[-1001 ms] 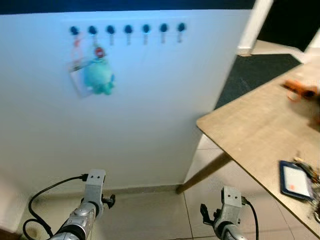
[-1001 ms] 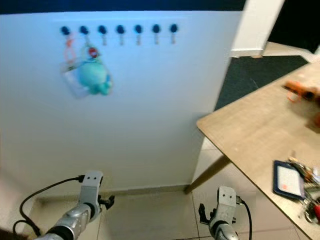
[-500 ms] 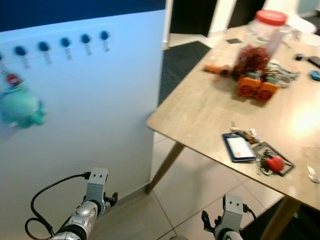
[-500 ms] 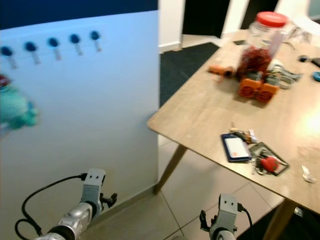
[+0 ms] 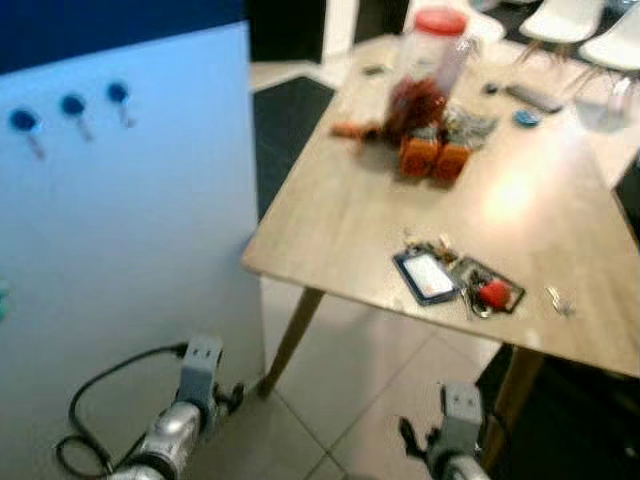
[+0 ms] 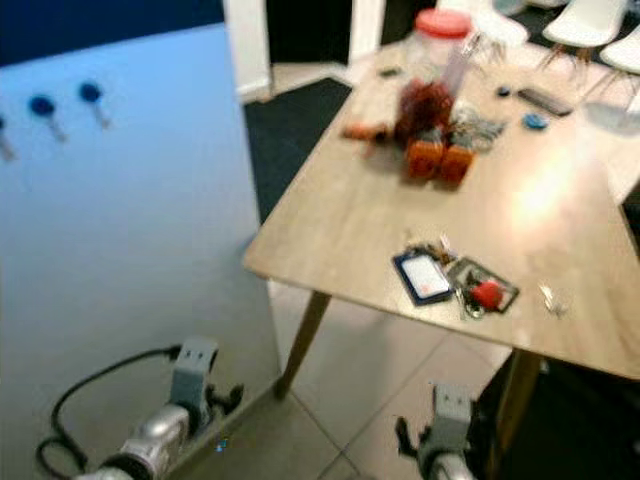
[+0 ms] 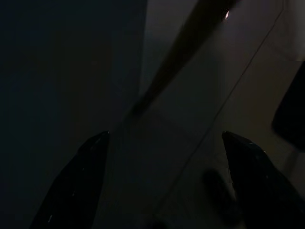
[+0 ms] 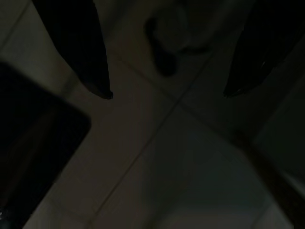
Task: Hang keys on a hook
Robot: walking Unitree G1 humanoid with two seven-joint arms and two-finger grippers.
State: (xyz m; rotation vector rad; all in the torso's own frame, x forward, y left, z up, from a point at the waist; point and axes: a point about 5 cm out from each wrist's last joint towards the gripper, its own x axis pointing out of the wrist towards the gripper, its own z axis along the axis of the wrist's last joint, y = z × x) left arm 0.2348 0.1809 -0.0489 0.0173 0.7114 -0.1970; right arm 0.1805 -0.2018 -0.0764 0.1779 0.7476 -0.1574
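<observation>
A bunch of keys (image 5: 487, 294) with a red fob lies on the wooden desk (image 5: 350, 215) at right of centre in the head frames, touching a dark card holder (image 5: 427, 276) with a pale card in it. Farther back on the desk, toward the upper middle, stand a clear jar (image 5: 428, 60) with a red lid and two orange objects (image 5: 436, 157), too blurred to name. At upper left, blue hooks (image 5: 71, 105) sit on a white panel (image 5: 130, 250), well apart from the keys. Both arms hang low at the bottom edge over the tiled floor (image 5: 370, 380). The left tool (image 7: 162, 181) has its two fingers spread wide apart, holding nothing; the right tool (image 8: 167, 93) likewise has its fingers apart and empty, in dim light above the tiles.
</observation>
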